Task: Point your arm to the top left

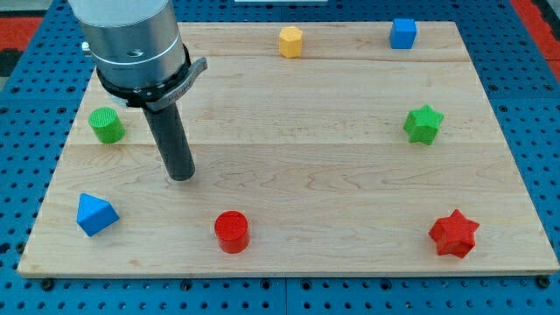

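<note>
My tip [182, 178] rests on the wooden board [297, 157] in its left half. The dark rod rises from it to the silver arm body at the view's top left. A green cylinder [106, 125] sits to the left of and a little above the tip. A blue block with a pointed top [95, 214] lies below and to the left of the tip. A red cylinder [232, 232] lies below and to the right of it. The tip touches no block.
A yellow hexagonal block [290, 41] and a blue cube [402, 33] sit near the top edge. A green star [423, 123] is at the right, a red star [454, 233] at the bottom right. A blue pegboard [534, 105] surrounds the board.
</note>
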Controlling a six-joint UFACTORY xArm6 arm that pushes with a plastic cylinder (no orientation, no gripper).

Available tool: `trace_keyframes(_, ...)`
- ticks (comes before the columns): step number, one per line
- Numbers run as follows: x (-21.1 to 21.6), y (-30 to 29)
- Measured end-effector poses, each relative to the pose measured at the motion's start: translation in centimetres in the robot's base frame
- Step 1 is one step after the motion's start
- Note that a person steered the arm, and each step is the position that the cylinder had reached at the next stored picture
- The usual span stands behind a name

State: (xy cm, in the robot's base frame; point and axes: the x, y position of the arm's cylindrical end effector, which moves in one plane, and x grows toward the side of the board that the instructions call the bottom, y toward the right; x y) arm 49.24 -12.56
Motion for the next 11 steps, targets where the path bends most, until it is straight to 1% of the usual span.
trace_keyframes(2,0.1,0.6)
trace_keyframes(3,-1.1,1.5)
trace_keyframes(4,-8.0,4.8)
trace_keyframes(5,-14.8,2.0)
trace_keyframes(6,-19.0,-2.6)
trace_keyframes(7,-29.1,-0.2)
trace_keyframes(8,-30.0,-4.4)
trace_keyframes(9,-29.1,-13.4)
trace_keyframes(10,-25.9,-12.0)
trace_keyframes(11,-22.7,0.9)
